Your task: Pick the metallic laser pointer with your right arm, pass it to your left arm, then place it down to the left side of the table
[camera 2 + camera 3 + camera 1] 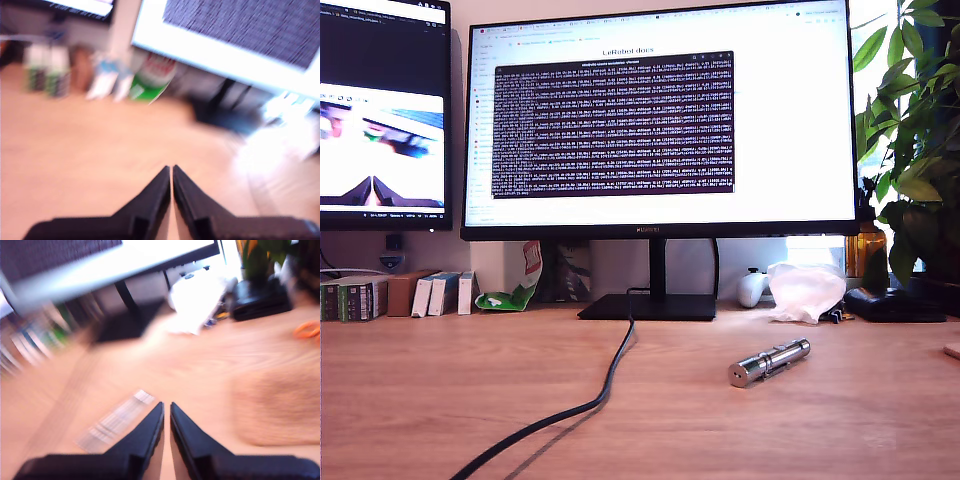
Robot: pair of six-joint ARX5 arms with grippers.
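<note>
The metallic laser pointer [770, 361] lies on its side on the wooden table [440, 390], toward the exterior view's right, flat round end facing the camera. No arm shows in the exterior view. In the blurred second wrist view, a silver streak that looks like the laser pointer [119, 420] lies on the wood just beside my second gripper [166, 405], whose black fingers meet at the tips with nothing between them. My first gripper [171, 169] is also shut and holds nothing, hovering over bare wood; the pointer is out of that view.
A black cable [610, 375] runs from the monitor stand [650, 305] toward the front edge. A crumpled white wrapper [805, 290], a dark pouch [895, 303] and a plant [915, 150] stand at the exterior view's back right. Small boxes [380, 296] line the back left.
</note>
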